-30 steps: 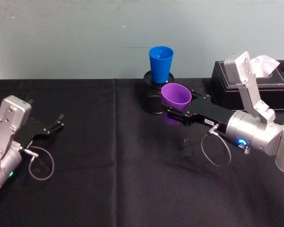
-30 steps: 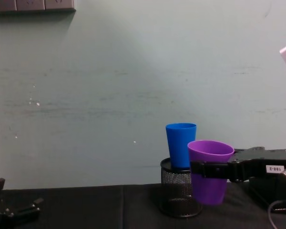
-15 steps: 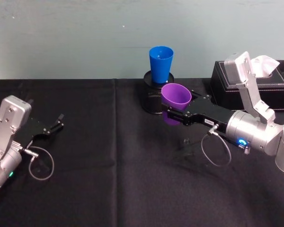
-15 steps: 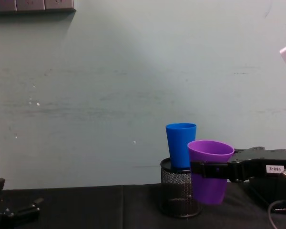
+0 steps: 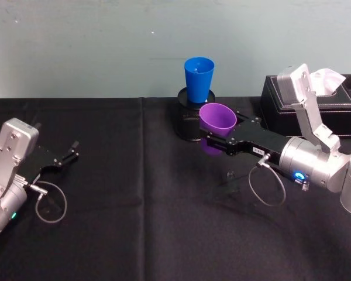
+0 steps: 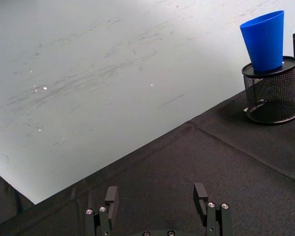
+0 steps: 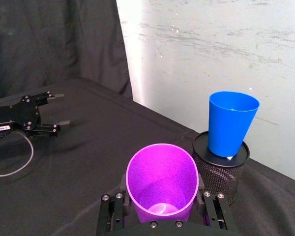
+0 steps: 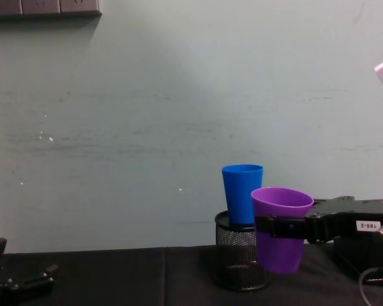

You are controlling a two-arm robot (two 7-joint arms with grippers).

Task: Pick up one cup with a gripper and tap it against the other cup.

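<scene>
The purple cup (image 5: 216,120) (image 8: 281,226) (image 7: 161,178) is held upright above the table, my right gripper (image 5: 213,142) (image 8: 273,227) (image 7: 161,221) shut on its sides. The blue cup (image 5: 198,79) (image 8: 242,194) (image 7: 229,123) (image 6: 265,40) stands upright on top of a black mesh pen holder (image 5: 187,120) (image 8: 238,258) (image 7: 221,164) (image 6: 272,93) just behind and to the left of the purple cup. A small gap shows between the two cups. My left gripper (image 5: 67,153) (image 6: 156,196) rests open over the table at the far left.
A black tissue box (image 5: 316,102) stands at the back right behind my right arm. The black cloth table (image 5: 140,205) spreads between the two arms. A pale green wall (image 8: 147,115) closes the back.
</scene>
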